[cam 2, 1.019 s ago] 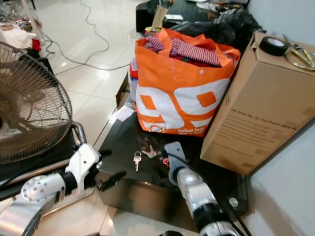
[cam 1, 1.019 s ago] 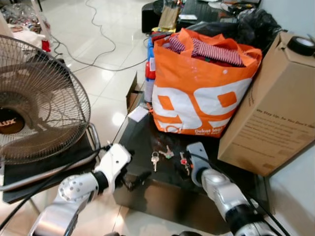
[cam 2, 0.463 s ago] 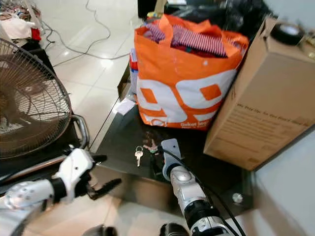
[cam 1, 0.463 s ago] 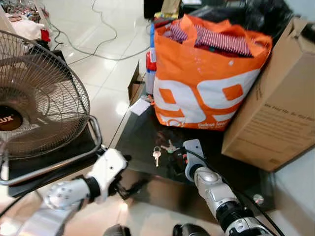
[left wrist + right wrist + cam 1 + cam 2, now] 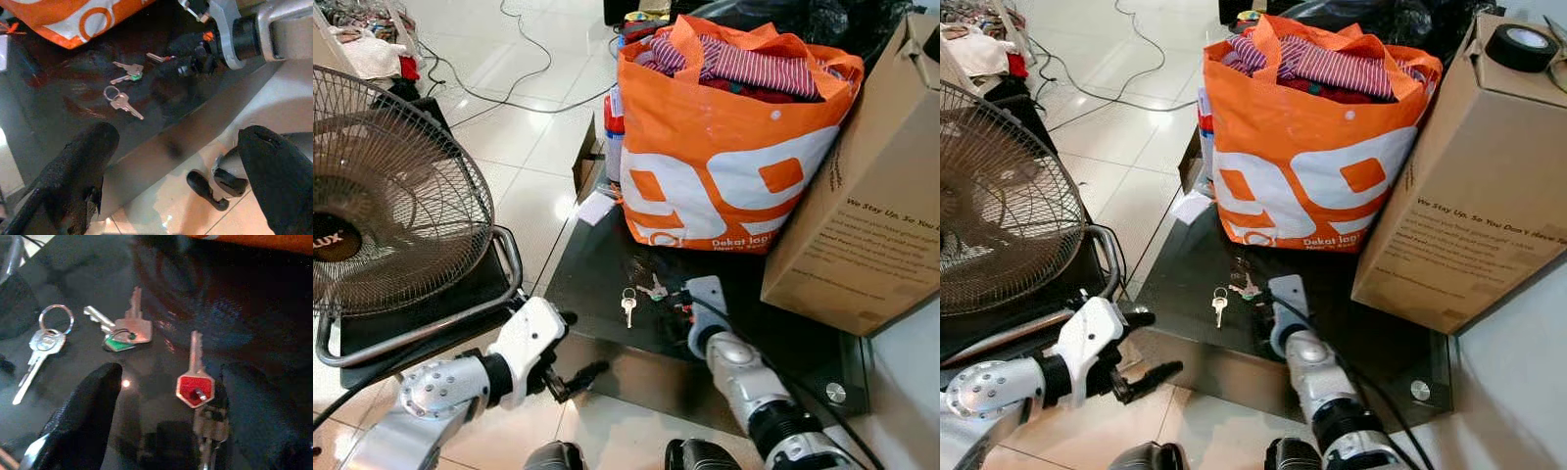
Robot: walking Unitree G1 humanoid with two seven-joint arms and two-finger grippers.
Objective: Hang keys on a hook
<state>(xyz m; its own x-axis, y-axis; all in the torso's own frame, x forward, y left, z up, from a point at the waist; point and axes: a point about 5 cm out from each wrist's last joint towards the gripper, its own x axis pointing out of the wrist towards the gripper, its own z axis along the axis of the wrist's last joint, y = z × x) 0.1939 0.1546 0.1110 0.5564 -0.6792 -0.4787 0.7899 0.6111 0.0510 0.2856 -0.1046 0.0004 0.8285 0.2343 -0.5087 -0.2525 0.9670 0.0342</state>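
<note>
Three sets of keys lie on the black glass table. They are a silver key on a ring, a pair of keys with a green tag, and a red-headed key. My right gripper is low over the table and open. Its black fingers stand on either side of the red-headed key without touching it. Off the table's front left corner, my left gripper hangs open and empty above the floor. In the left wrist view the keys lie beyond the left gripper.
An orange shopping bag full of clothes stands at the back of the table, and a large cardboard box with a tape roll on top at the right. A standing fan is at my left. Cables cross the tiled floor.
The camera has moved, so the whole picture has shifted. The keys lie where they were. Both grippers keep about the same places.
</note>
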